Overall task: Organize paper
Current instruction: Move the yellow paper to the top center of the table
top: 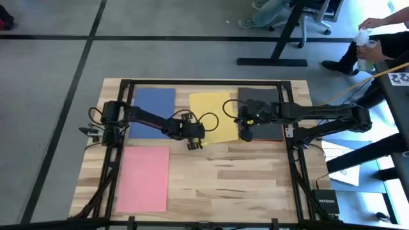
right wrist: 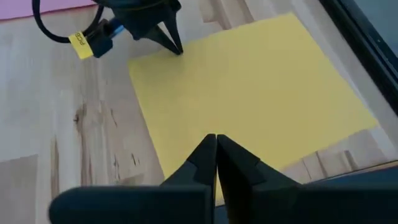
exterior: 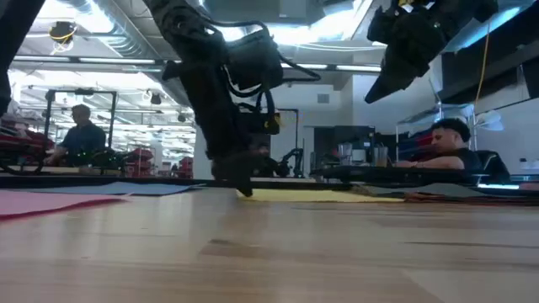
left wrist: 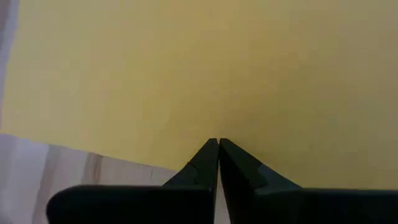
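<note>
Paper sheets lie flat across your tabletop (top: 211,179) in the high view: blue sheet (top: 153,112) and yellow sheet (top: 214,117) along the far edge, dark grey sheet (top: 263,105) toward the far right corner, pink sheet (top: 143,177) near the left edge. Your left hand (top: 194,144) sits at the yellow sheet's near left corner; your right hand (top: 245,135) is between yellow and grey. Low view shows the left hand's tips down at the yellow sheet's edge and the right hand raised. Each wrist view shows fingers pressed together over yellow paper.
</note>
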You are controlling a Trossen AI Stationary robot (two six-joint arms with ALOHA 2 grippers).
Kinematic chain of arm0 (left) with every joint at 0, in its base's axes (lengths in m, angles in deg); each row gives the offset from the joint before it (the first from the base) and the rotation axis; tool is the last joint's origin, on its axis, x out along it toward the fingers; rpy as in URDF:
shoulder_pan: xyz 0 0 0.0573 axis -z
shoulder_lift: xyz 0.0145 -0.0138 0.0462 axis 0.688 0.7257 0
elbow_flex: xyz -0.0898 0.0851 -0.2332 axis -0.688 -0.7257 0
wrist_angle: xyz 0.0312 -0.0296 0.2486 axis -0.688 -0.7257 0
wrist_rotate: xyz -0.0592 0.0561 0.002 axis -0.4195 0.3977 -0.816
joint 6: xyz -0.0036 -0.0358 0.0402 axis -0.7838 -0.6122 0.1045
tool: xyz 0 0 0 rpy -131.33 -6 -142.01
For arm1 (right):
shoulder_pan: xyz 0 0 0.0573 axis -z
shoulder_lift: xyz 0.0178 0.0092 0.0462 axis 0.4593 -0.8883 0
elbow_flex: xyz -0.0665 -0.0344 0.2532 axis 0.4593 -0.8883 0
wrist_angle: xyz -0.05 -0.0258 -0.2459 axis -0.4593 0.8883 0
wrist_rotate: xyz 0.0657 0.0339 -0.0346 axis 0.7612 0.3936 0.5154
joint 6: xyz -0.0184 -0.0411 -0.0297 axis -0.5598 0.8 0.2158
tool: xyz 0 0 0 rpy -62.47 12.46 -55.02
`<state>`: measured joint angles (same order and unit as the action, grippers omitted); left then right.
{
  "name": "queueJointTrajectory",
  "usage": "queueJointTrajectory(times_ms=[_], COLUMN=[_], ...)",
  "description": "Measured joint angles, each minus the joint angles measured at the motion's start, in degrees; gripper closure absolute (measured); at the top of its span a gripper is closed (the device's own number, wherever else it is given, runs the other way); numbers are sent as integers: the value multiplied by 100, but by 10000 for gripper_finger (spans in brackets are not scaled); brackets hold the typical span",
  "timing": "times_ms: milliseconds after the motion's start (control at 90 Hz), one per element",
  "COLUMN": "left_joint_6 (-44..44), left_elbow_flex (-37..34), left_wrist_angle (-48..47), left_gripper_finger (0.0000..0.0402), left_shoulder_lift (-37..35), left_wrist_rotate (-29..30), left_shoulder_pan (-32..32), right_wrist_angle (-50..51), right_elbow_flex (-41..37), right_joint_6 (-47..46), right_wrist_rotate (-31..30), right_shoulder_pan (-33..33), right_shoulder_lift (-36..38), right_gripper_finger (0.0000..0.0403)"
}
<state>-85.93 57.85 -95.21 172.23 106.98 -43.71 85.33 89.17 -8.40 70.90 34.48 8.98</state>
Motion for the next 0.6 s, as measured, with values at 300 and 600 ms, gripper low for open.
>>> queueJointTrajectory(times_ms=[300, 600], left_joint_6=[-7, 220], left_elbow_flex=[-863, -1959], left_wrist_angle=[552, 698], left_gripper_finger=[401, 401], left_shoulder_lift=[-394, -1535], left_wrist_rotate=[64, -47], left_shoulder_pan=[209, -82], right_wrist_angle=[31, 90], right_elbow_flex=[2, 4], right_joint_6=[-17, -83], right_wrist_rotate=[63, 68], right_shoulder_pan=[-3, -5], right_shoulder_lift=[0, -3], right_gripper_finger=[403, 403])
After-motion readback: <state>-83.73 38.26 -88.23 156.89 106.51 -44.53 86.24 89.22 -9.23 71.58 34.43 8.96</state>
